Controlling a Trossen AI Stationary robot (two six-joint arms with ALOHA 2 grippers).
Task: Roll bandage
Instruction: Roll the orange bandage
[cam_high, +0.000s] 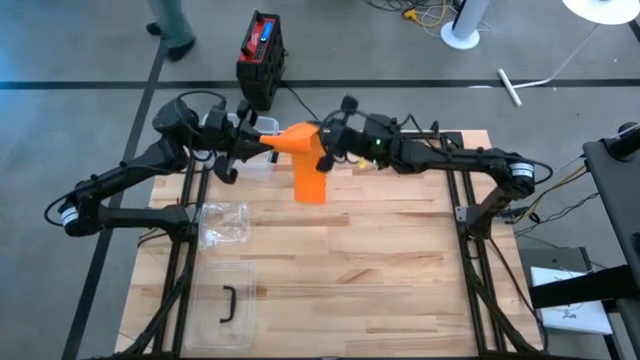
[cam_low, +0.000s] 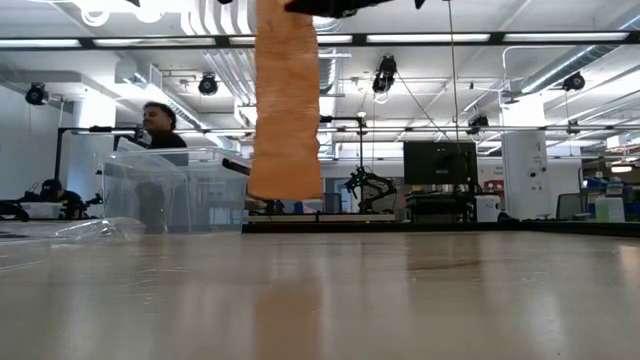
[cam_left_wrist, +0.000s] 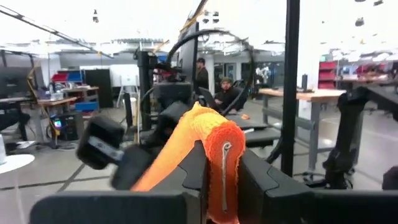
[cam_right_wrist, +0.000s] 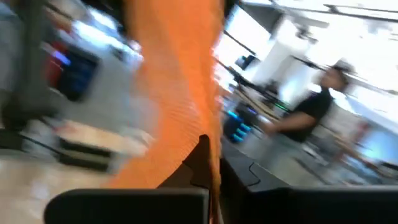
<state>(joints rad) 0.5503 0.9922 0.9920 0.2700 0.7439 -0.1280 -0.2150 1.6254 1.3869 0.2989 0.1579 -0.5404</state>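
Observation:
An orange bandage is held up above the far middle of the table between my two grippers. My left gripper comes from the left and is shut on one end of it. My right gripper comes from the right and is shut on the strip. A long flat length of the bandage hangs down from the grippers. Its lower end is clear of the tabletop. My left gripper pinches the bandage's bunched end, where a small metal clip sits, between its two fingers. The fingers come about level from the table's left. The bandage runs away from them toward my other gripper, clear of the table. My right gripper is shut on the strip, which passes between its two fingers. The fingers come about level from the table's right. Below the hold the strip hangs straight down with its end free.
A crumpled clear plastic bag lies left of the middle. A clear lid with a black handle lies at the near left. A clear box shows at the table's far side. People stand in the room behind.

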